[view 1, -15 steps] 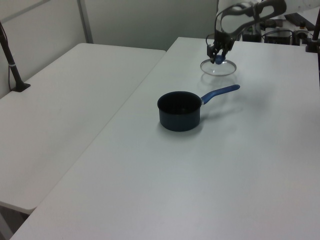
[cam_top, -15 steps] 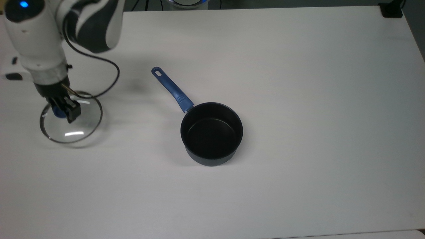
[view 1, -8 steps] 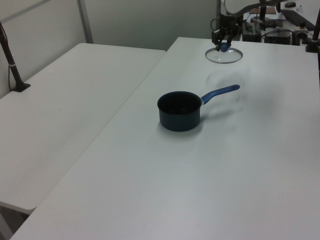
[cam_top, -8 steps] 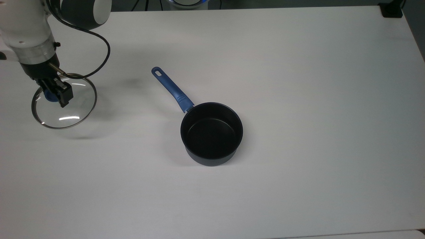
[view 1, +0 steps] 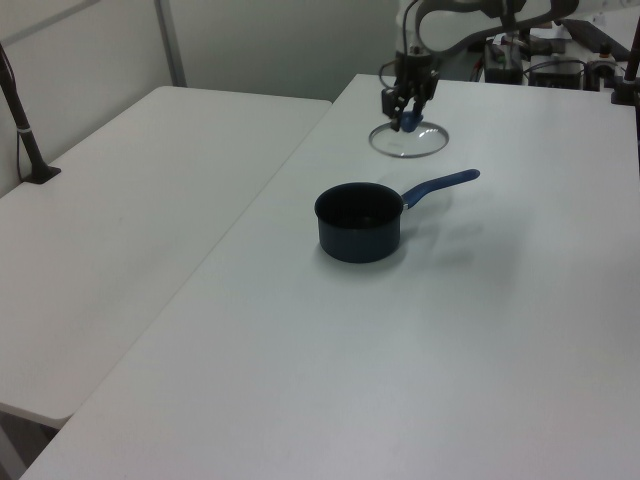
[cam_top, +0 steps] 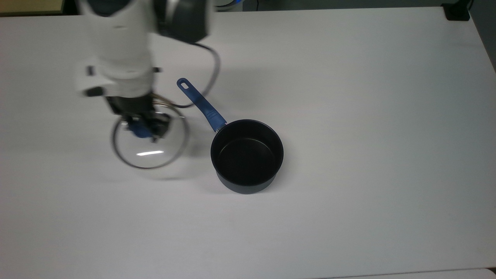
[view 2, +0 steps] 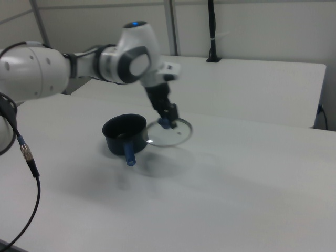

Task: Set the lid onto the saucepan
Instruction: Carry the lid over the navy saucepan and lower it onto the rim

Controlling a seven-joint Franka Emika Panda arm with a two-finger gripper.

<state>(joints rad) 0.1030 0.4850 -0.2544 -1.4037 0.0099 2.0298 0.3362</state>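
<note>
Comparing with half a second ago, the lid has been carried markedly closer to the saucepan. It is held airborne by the tool, clamped on its knob, just beside the saucepan's handle. Centring over the rim remains.

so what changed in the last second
The gripper, shut on the lid by its knob throughout, lifted it off the table and carried it toward the top view's right, close to the saucepan. The saucepan did not move.
</note>
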